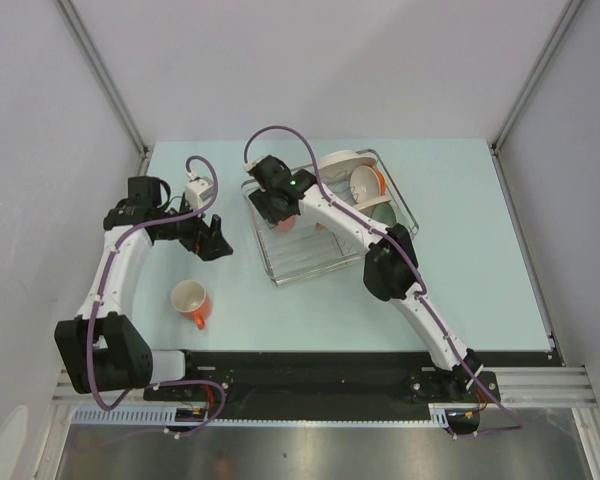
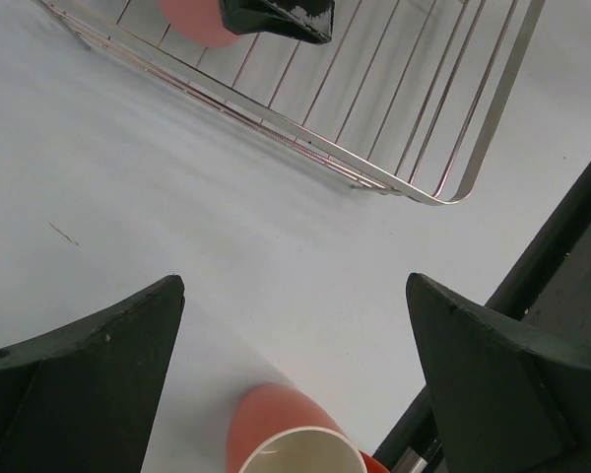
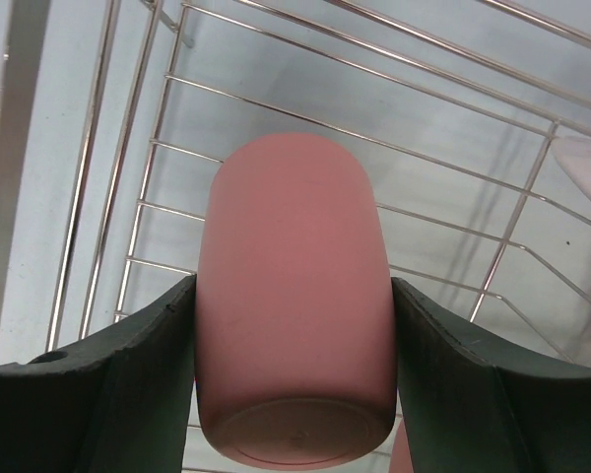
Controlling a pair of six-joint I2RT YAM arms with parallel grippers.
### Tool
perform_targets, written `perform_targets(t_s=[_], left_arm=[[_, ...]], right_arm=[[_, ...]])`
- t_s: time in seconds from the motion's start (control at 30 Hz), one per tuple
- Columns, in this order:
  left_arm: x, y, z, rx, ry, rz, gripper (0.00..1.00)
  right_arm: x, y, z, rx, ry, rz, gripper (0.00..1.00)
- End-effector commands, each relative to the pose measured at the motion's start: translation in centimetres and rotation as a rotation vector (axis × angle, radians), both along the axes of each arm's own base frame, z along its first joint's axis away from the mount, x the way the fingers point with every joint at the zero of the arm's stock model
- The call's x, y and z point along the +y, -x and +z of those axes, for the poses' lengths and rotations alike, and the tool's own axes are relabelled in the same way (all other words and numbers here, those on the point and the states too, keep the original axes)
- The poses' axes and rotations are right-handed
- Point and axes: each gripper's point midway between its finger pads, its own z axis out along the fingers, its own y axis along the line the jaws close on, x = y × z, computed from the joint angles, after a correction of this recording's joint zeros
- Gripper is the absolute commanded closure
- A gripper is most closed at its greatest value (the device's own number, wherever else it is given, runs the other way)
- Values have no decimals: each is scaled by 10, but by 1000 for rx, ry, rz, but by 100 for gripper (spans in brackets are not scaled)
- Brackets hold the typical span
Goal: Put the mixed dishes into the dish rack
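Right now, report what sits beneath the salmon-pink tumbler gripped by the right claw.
Beneath the salmon-pink tumbler run bars of the silvery wire dish rack, pale table showing between. The patch directly under it is covered by the tumbler itself.

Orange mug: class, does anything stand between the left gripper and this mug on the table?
Nothing visible does. The open left gripper hangs near the orange mug, with only bare table between them.
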Motion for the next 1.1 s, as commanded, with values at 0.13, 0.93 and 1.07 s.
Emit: perform_targets(t_s=[0.13, 0.93, 1.07], left_arm=[[-5, -5, 5, -33, 45, -26, 0], [2, -7, -1, -42, -1, -6, 0], [11, -12, -10, -80, -51, 17, 0]], right_arm=[[18, -8, -10, 2, -56, 48, 52], [3, 4, 62, -207, -14, 38, 0], [-2, 15, 88, -224, -45, 61, 0]])
